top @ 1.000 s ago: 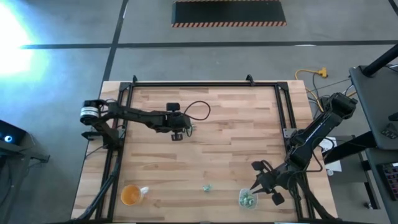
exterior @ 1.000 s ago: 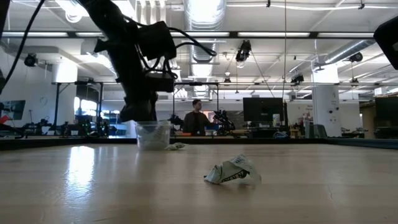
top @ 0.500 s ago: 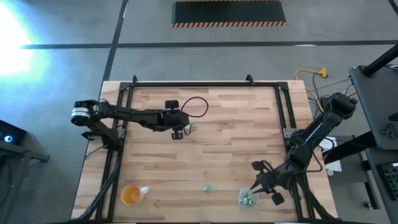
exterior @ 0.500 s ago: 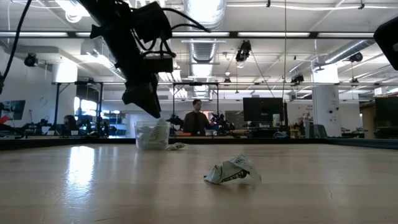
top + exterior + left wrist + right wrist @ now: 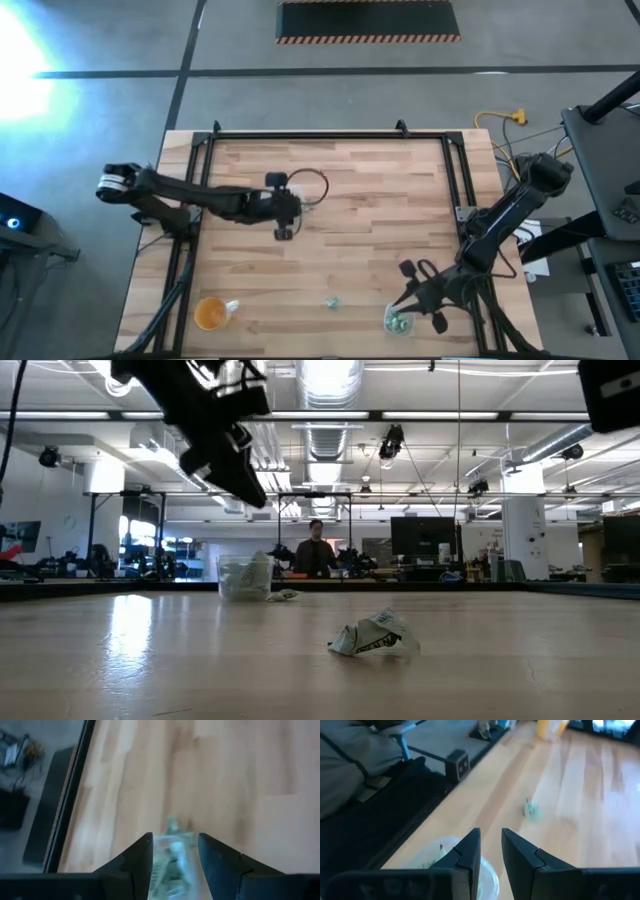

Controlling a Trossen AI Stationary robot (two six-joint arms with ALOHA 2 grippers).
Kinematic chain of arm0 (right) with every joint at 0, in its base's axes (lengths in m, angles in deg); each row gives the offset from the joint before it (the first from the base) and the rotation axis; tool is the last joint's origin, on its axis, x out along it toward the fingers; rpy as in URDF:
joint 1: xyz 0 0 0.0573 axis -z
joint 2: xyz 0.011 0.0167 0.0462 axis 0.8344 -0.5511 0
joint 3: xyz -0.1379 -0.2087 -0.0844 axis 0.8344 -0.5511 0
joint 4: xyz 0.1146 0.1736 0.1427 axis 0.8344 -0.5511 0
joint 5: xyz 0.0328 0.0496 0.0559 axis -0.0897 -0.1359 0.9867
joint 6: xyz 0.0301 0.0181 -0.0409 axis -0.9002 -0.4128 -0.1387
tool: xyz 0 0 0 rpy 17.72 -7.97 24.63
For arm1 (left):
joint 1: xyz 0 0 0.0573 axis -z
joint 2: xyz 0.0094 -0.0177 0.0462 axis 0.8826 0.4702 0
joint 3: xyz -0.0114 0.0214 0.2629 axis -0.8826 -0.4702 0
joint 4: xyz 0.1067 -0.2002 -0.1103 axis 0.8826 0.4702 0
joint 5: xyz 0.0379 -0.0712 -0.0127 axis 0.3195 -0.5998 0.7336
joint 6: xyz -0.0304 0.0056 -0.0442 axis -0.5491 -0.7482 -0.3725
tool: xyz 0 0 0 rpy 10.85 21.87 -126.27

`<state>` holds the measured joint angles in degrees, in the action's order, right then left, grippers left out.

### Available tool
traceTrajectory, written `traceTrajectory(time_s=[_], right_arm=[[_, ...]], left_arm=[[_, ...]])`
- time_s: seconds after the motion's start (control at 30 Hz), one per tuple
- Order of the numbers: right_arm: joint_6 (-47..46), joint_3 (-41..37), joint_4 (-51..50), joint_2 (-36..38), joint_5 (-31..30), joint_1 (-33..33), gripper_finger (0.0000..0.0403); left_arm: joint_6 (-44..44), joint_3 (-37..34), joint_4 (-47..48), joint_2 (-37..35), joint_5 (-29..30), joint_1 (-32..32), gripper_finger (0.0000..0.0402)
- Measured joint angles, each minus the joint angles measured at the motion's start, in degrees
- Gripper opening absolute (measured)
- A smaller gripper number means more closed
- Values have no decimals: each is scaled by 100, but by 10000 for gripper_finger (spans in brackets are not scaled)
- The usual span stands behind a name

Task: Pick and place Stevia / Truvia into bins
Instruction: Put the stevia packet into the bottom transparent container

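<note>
No readable writing on any packet or cup.
High: right gripper [image 5: 408, 297] by clear packet-filled cup [image 5: 396, 319]; crumpled green-white packet [image 5: 331, 300] lay mid-table. Left wrist: left gripper [image 5: 175, 851] fingers apart over second clear cup [image 5: 171, 865] holding packets. Right wrist: fingers narrowly apart, empty.

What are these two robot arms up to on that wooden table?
They are sorting small sweetener packets into clear cups. The left gripper hangs open above the far clear cup, which holds packets. The right gripper waits at the near clear cup, also filled. One crumpled packet lies loose on the table, and an orange cup stands aside.
</note>
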<state>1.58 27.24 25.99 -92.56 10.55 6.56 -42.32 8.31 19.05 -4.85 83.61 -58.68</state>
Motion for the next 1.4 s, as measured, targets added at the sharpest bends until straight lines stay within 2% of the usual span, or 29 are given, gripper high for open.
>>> traceTrajectory(time_s=[0.2, 0.43, 0.5, 0.7, 0.93, 1.03, 1.17, 1.4], right_arm=[[783, 305, 464, -415, -4, 208, 68], [1035, 866, 586, -1204, 58, 722, 68], [1044, 1060, 567, -1472, 283, 879, 68], [1230, 1902, 559, -2411, 1494, 1321, 68], [1285, 2851, -372, -3207, 1792, 1690, 68], [1200, 3020, -473, -3417, 1809, 1852, 69], [1190, 3172, -629, -3618, 1899, 2070, 88], [961, 3233, -739, -3868, 2154, 2292, 147]], left_arm=[[-5, -3, -126, -278, 27, 706, 141], [-129, -19, -103, -603, 121, 1260, 141], [-144, -24, -97, -665, 227, 1347, 141], [-150, -35, -17, -683, 381, 1442, 141], [-150, -60, -18, -648, 392, 1442, 141], [-150, -110, -20, -654, 395, 1442, 141], [-150, -153, -21, -659, 537, 1442, 141], [-148, -208, -48, -685, 667, 1437, 141]])
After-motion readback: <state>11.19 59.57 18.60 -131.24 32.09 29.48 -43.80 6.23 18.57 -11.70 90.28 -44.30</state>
